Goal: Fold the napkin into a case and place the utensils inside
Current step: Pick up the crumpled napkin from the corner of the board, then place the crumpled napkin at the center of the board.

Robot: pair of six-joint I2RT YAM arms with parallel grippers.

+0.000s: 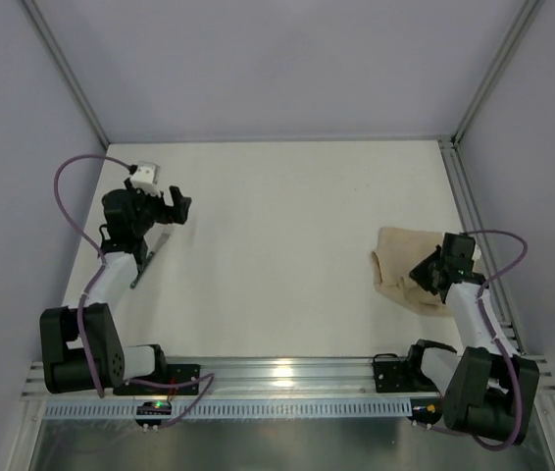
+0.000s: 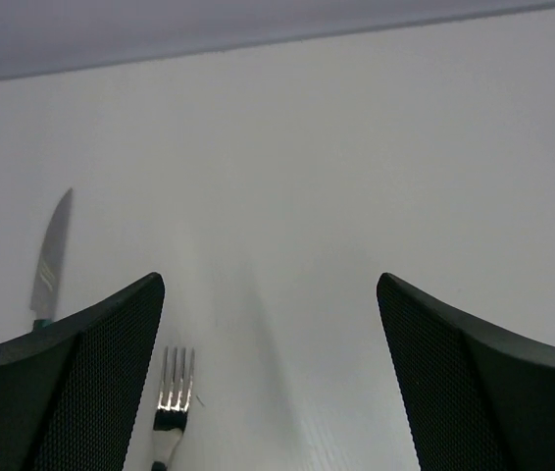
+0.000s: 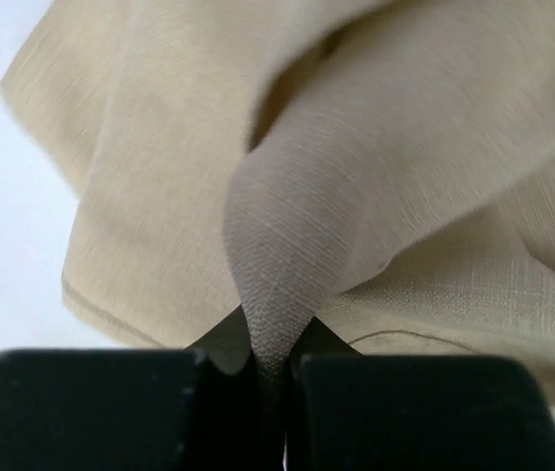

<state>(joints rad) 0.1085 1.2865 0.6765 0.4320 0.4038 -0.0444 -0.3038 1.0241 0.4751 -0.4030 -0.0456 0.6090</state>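
White tabletop [image 1: 287, 245], boxed in by pale grey walls. Right gripper [image 3: 276, 368]: jaws pressed together, pinching a raised pleat of the beige napkin [image 3: 160, 196]. The cloth lies rumpled at the table's right side, near the right wall. Left gripper [image 2: 268, 285]: jaws spread wide, holding nothing, over the table's left side. Fork [image 2: 174, 381]: tines show between its fingers, close to the left one. Knife [image 2: 53, 253]: blade lies just further left. Both are well apart from the napkin.
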